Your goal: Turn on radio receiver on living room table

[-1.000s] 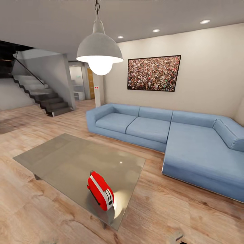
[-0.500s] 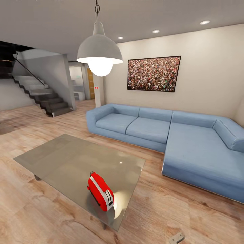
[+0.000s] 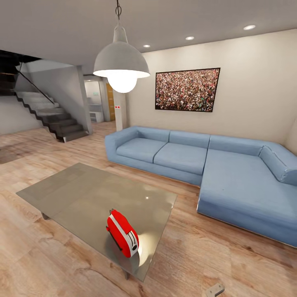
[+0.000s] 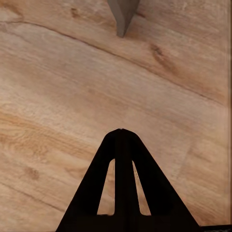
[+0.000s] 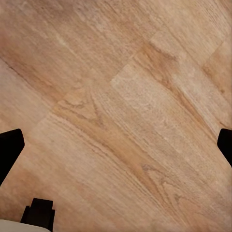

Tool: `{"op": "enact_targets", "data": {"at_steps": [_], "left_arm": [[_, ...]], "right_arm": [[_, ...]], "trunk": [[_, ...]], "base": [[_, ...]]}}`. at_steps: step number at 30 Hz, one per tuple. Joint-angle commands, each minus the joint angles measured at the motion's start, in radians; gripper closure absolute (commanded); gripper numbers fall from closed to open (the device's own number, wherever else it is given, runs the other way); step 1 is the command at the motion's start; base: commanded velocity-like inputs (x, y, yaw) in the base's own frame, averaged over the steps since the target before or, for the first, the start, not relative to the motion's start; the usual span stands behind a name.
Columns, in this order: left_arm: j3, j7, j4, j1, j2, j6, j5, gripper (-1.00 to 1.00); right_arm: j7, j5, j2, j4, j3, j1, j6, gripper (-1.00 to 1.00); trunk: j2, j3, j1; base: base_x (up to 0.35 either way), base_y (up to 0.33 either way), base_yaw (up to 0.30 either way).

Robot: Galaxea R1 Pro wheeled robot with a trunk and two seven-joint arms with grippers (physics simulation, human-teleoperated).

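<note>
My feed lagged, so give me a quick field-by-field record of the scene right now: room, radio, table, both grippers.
room: living room with wood floor, blue sofa, crowd picture, pendant lamp, stairs at far left
radio: red radio lying on the table, white end panel toward the camera
table: low glass-topped table; radio sits near its closest corner
left gripper: left gripper shut, fingers together, over floor
right gripper: right gripper open, fingers wide apart, over floor
contact: neither gripper touches the radio
</note>
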Motion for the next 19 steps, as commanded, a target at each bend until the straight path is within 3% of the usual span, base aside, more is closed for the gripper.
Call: {"op": "enact_targets", "data": {"at_steps": [1,11,19], "left_arm": [[0.0,0.0,0.0,0.002,-0.002,0.0,0.0,1.0],[0.0,0.0,0.0,0.007,-0.003,0.0,0.0,1.0],[0.0,-0.002,0.0,0.01,-0.027,0.0,0.002,1.0]], "right_arm": [[0.0,0.0,0.0,0.0,0.0,0.0,0.0,-1.0],[0.0,0.0,0.0,0.0,0.0,0.0,0.0,-1.0],[0.0,0.0,0.0,0.0,0.0,0.0,0.0,-1.0]], "trunk": [[0.0,0.0,0.0],[0.0,0.0,0.0],[0.0,0.0,0.0]], "base": [[0.0,0.0,0.0],[0.0,0.0,0.0],[0.0,0.0,0.0]]}}
